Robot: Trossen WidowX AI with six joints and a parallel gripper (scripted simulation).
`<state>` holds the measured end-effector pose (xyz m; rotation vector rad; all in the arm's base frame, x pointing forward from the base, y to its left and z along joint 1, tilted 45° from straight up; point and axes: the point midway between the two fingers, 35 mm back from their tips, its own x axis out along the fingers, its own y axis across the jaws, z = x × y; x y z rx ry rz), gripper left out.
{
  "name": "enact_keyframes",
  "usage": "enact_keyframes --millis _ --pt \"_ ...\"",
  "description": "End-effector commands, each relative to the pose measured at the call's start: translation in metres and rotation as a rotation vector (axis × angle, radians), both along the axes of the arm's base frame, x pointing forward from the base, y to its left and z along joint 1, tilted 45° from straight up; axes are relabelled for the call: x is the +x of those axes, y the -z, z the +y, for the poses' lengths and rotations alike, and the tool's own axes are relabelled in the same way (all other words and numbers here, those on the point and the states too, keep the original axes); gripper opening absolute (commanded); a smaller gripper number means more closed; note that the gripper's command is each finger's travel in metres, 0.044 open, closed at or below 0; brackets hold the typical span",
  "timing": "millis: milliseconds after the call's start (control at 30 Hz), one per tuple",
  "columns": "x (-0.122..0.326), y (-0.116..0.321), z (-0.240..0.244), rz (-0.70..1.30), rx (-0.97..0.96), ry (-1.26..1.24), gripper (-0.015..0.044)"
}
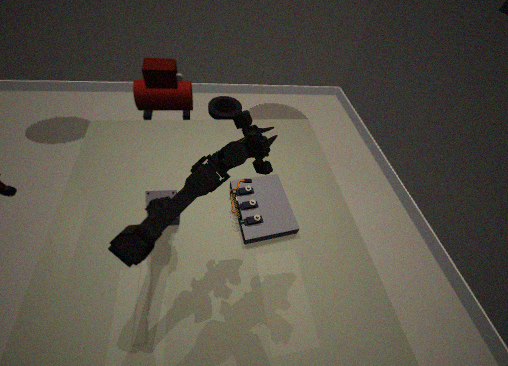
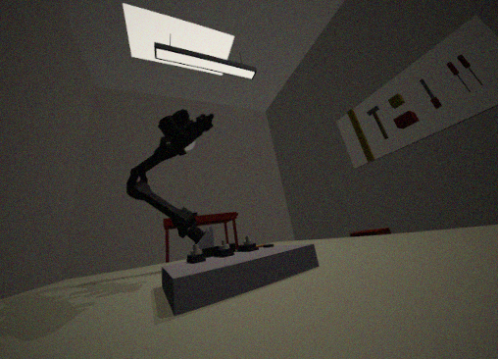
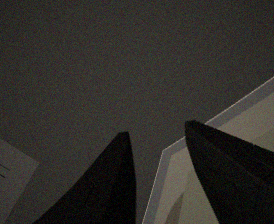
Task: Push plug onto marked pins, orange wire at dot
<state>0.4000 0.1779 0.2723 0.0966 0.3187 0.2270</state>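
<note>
The grey holder (image 1: 280, 206) (image 2: 245, 280) lies on the table with three dark servos in a row; the middle servo (image 1: 247, 204) (image 2: 224, 251) has a pale horn. A small dark plug (image 1: 247, 181) (image 2: 268, 245) appears to lie on the holder top near its far end in the top view, beside the orange lead (image 1: 239, 184). The pin row (image 1: 234, 204) runs along the holder's left edge there; the band and dot are too small to tell. My gripper (image 1: 274, 133) (image 3: 157, 136) is open and empty, raised high above the table, away from the holder.
A red tank-like object (image 1: 162, 95) and a black round object (image 1: 225, 107) are on the floor beyond the table in the top view. The skirting runs along the floor's right side. The wrist view shows the fingers against wall and a floor corner.
</note>
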Motion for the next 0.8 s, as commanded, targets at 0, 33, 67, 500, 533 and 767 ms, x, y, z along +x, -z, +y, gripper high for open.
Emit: enact_keyframes --millis 0,33,67,500,533,767 --pt "-0.005 -0.008 -0.025 -0.037 0.000 0.022 0.0115" --pt "-0.006 -0.010 -0.031 -0.046 0.000 0.027 0.0115" --pt "-0.007 -0.012 -0.036 -0.055 0.000 0.033 0.0115" --pt "-0.031 -0.035 -0.102 -0.181 -0.012 0.109 0.0115" --pt "-0.033 -0.036 -0.107 -0.191 -0.014 0.115 0.0115" --pt "-0.051 -0.045 -0.137 -0.261 -0.035 0.158 0.0115"
